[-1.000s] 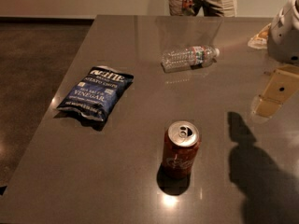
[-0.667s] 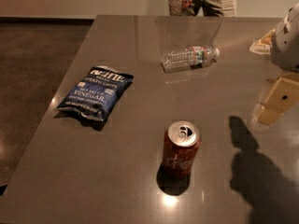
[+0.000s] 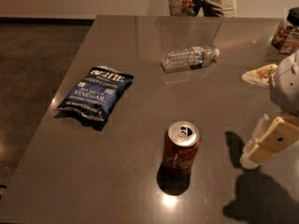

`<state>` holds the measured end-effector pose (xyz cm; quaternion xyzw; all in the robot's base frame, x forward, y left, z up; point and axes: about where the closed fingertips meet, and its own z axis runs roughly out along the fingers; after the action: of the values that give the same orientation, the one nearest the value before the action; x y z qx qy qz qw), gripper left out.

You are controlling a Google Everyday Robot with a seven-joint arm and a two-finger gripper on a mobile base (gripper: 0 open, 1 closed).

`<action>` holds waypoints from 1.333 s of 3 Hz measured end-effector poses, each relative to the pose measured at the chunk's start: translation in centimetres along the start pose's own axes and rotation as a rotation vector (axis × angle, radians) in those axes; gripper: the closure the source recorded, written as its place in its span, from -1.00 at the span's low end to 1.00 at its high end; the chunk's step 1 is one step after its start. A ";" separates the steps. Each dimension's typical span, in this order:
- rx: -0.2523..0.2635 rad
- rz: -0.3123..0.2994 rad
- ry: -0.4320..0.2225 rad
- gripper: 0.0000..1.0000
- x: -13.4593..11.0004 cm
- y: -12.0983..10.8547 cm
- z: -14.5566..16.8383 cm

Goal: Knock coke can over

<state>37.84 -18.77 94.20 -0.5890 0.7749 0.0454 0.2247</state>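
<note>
The coke can (image 3: 181,149) stands upright as before near the front edge of the table (image 3: 117,181); the gripper (image 3: 262,146) has dropped lower by the right edge, apart from it, fully open

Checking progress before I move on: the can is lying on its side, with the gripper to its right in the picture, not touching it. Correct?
Not quite. The camera view shows the can standing upright, silver top up, not lying on its side. The gripper is to its right in the picture, not touching it.
</note>
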 end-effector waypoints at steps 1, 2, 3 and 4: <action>-0.049 0.016 -0.176 -1.00 -2.0 2.9 2.4; -0.086 0.050 -0.299 -1.00 -3.9 4.0 3.6; -0.105 0.071 -0.384 -1.00 -5.5 4.8 4.4; -0.102 0.075 -0.438 -1.00 -6.5 5.5 5.2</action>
<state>35.59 -9.52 91.06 -0.5466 0.7257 0.2195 0.3556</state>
